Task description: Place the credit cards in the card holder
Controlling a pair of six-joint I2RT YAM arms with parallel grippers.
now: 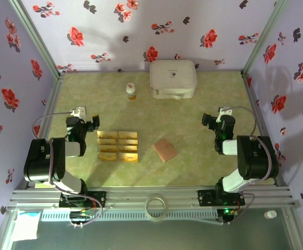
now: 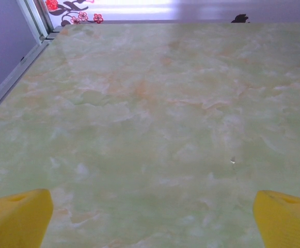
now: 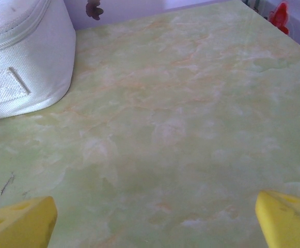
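The marbled green worktop [image 1: 193,120] is carrying everything, and no card is sitting in the holder yet, so this is looking like the opening step, before any pick. The white rounded box [image 1: 172,79] is sitting at the far edge, well apart from the work. The left arm [image 1: 52,156] and right arm [image 1: 247,156] are hovering at either side. Each has its jaws fully released and is gripping nothing, with the yellow fingertips [image 2: 18,217] [image 3: 18,222] showing wide apart over bare surface. The card holder is lying near the left arm, a tidy two-column block gleaming gold, and I cannot tell whether it is folded shut. The credit cards are lying just to its right, between the arms. They are pinkish-tan and turned at an angle. The next move is probably calling for lifting one thin card off a flush surface while the holder is being opened or steadied. A small bottle [image 1: 131,91] is standing left of the box.
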